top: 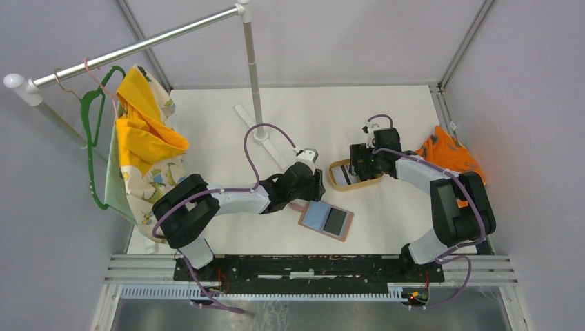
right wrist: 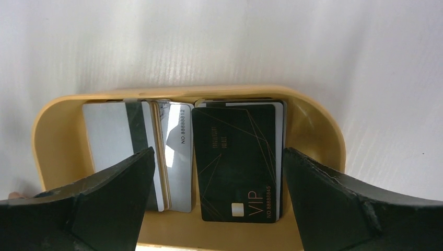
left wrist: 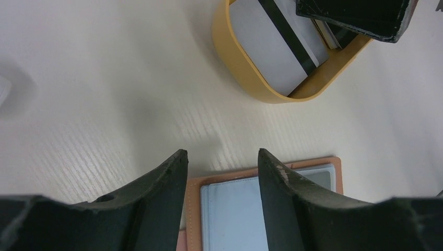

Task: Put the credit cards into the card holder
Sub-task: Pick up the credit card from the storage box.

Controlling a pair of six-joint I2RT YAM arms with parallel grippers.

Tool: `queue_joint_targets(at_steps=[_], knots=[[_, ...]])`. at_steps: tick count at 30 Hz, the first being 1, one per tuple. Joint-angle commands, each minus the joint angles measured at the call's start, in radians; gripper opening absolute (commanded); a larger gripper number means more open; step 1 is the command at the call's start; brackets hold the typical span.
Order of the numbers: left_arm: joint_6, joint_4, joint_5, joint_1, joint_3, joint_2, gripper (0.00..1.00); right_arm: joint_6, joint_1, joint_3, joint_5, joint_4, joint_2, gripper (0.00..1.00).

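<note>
Reddish-brown leather card holder [left wrist: 194, 209] lies open near one tan oval tray [left wrist: 230, 57].
Three credit cards [right wrist: 237, 162] show in the tray; left gripper [left wrist: 220, 154] and right gripper [right wrist: 219, 150] both gape, empty.

tan oval plastic tray [right wrist: 209, 91]: 1, below right gripper [right wrist: 217, 157] | cards showing in it: 3, white card with dark stripe [right wrist: 112, 130], mirror-silver card [right wrist: 180, 151], black gold-lettered card [right wrist: 235, 157]; more edges beneath, count unclear | reddish-brown leather folding wallet [left wrist: 313, 161]: 1, under left gripper [left wrist: 222, 157] | cards in it: 1, dark grey card [top: 336, 220]
</note>
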Motion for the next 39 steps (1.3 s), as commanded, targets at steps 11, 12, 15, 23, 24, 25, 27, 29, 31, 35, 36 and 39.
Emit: queue_joint_targets(at_steps=[11,12,15,23,24,25,27,29,31,35,36,39], knots=[[0.031,-0.010,-0.017,-0.001,0.085,0.046,0.53,0.002,0.009,0.039,-0.250,0.033,0.012,0.95],[0.031,-0.010,-0.016,-0.001,0.085,0.047,0.53,0.002,0.009,0.039,-0.269,0.035,0.007,0.95],[0.033,-0.010,-0.012,-0.001,0.087,0.048,0.52,-0.008,0.008,0.039,-0.284,0.043,-0.009,0.97],[0.036,-0.016,-0.004,0.001,0.105,0.068,0.49,-0.042,-0.007,0.045,-0.104,0.024,-0.006,0.98],[0.036,-0.017,-0.001,0.000,0.110,0.072,0.49,-0.042,-0.007,0.044,-0.104,0.021,0.001,0.98],[0.036,-0.020,-0.001,0.000,0.114,0.077,0.48,-0.042,-0.006,0.045,-0.108,0.017,0.013,0.98],[0.038,-0.024,0.001,0.000,0.124,0.086,0.48,-0.042,-0.006,0.049,-0.134,0.008,0.039,0.98],[0.042,-0.028,0.002,-0.001,0.133,0.094,0.47,-0.040,-0.007,0.049,-0.170,0.004,0.055,0.98],[0.045,-0.034,0.000,-0.001,0.141,0.101,0.46,-0.030,-0.006,0.047,-0.217,0.008,0.063,0.98],[0.051,-0.044,0.003,-0.001,0.158,0.116,0.45,-0.016,-0.007,0.043,-0.293,0.013,0.064,0.97],[0.053,-0.046,0.003,0.000,0.162,0.119,0.45,-0.011,-0.006,0.042,-0.311,0.014,0.064,0.97],[0.057,-0.053,0.006,0.000,0.171,0.128,0.45,-0.002,-0.006,0.040,-0.365,0.020,0.065,0.95]])
